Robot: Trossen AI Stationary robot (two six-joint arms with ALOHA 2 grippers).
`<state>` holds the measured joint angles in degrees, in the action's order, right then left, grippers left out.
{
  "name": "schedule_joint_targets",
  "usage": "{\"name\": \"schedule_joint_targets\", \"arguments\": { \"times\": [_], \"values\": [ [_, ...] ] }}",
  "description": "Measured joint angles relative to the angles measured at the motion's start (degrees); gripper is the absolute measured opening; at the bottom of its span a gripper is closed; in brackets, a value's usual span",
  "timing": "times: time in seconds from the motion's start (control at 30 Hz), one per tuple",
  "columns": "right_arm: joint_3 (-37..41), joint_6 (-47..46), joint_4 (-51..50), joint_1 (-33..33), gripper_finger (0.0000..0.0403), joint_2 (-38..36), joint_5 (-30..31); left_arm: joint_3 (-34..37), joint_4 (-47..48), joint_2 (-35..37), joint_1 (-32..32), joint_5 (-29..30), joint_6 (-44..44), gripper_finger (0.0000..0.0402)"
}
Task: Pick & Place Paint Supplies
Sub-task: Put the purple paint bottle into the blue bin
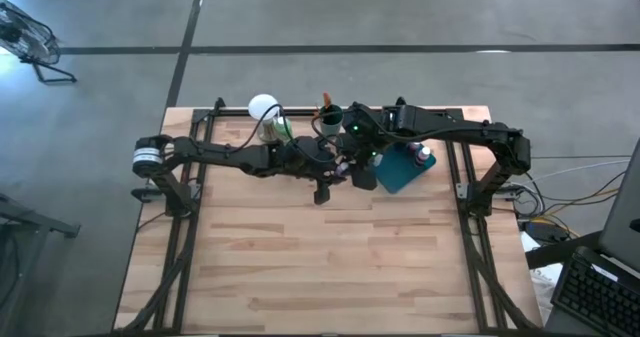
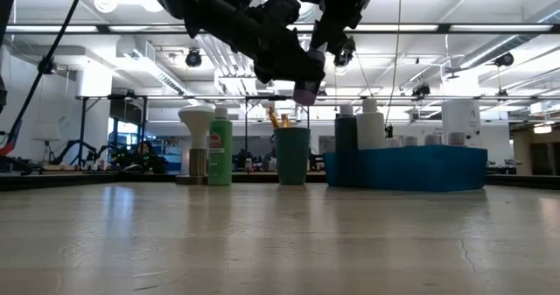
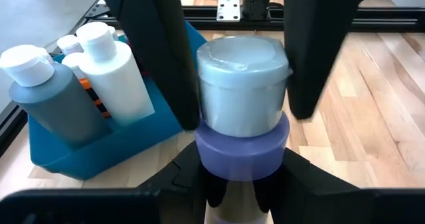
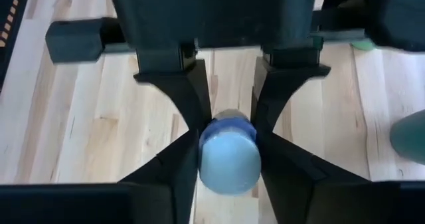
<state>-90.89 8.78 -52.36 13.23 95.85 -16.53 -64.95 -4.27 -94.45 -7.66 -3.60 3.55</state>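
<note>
- The small purple paint bottle with a pale, wrapped cap (image 3: 242, 127) is in the air above the wooden table (image 1: 300, 267). It touches nothing but the left claw, and from the table centre it is towards 12 o'clock.
- The left gripper (image 3: 240, 184) pinches the purple body of the paint bottle from below. The right gripper (image 4: 228, 171) is placed around the cap, and its dark fingers (image 3: 166, 51) are still part open on both sides, so it does not yet pinch the paint bottle.
- I judge that this is a handover from one arm to the other, although a turning of the cap is also possible.
- To do it well, only one claw should let go, and only after the other holds firmly. The smooth, round cap can slip, so a hold on the wider body is safer.
- The gripper that releases should spread fully and move straight away, without pushing the paint bottle sideways.
- The rectangular teal plastic tray (image 1: 400, 180) lies on the table at about 3 o'clock from the paint bottle. A grey bottle with a white cap (image 3: 53, 108) and a white bottle (image 3: 119, 74) already stand inside it, so the paint bottle needs a free place beside them and should come down upright.
- At 11 o'clock stand the green cup with brushes (image 2: 291, 155) and the round white-topped object (image 1: 263, 105). The arms should stay away from both.
</note>
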Motion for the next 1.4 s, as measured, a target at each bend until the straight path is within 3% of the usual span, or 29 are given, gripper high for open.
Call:
{"name": "schedule_joint_targets", "arguments": {
  "times": [0.2,0.53,0.97,1.2,1.4],
  "values": [
    [0.00,-0.02,-0.30,0.00,0.0176,0.02,0.02,0.00,0.13,0.00,0.00,-0.12,0.02,0.0115],
    [0.00,-0.18,-0.15,0.00,0.0116,0.02,0.22,0.00,0.18,0.00,-0.02,0.04,-0.45,0.0115],
    [0.00,-0.28,0.09,0.00,0.0114,0.02,0.20,0.02,0.13,0.00,-0.02,0.05,-0.21,0.0120],
    [0.00,-1.14,-1.11,0.02,0.0114,0.02,0.11,0.03,0.20,0.00,0.13,0.11,-0.15,0.0161],
    [-0.30,-1.40,-4.26,0.04,0.0114,-0.26,0.33,0.02,0.35,0.11,0.17,2.23,-0.63,0.0241]
  ]
}}
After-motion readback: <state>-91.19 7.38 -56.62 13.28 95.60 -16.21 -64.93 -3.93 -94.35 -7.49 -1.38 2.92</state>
